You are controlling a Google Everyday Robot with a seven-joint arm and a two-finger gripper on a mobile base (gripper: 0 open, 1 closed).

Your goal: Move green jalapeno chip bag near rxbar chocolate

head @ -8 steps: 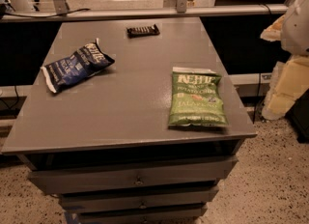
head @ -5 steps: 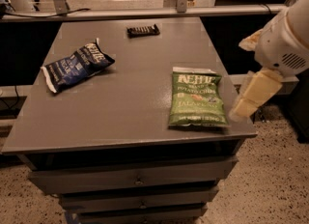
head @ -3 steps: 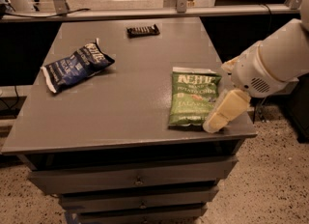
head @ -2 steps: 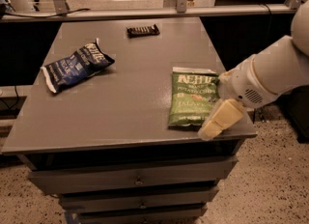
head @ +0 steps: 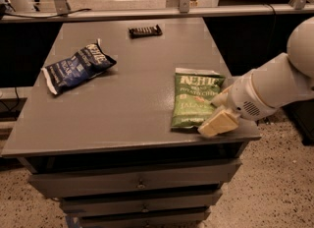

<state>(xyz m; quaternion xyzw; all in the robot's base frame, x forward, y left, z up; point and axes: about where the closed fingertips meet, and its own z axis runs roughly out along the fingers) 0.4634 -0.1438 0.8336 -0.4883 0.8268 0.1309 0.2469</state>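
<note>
— Green jalapeno chip bag (head: 195, 100): where did we find it?
— We saw the green jalapeno chip bag lying flat near the right front corner of the grey table (head: 117, 119), lettering up, its pale top edge pointing toward the far side.
— And the gripper?
— The gripper (head: 218, 123) sat low at the bag's near right corner, its pale tip above the table's front edge and overlapping the bag's corner from where we looked. We could not say whether it touched the bag, and it was partly open, though we could not tell whether it was still closing. The white arm (head: 274, 87) reached in from the right.
— Where was the chocolate bar?
— The chocolate bar (head: 145, 30) lay close to the table's far edge, about midway along it, well apart from the green bag.
— Did we note anything else?
— A dark blue chip bag (head: 78, 67) lay tilted on the left side, and drawers (head: 137, 183) sat under the tabletop.
</note>
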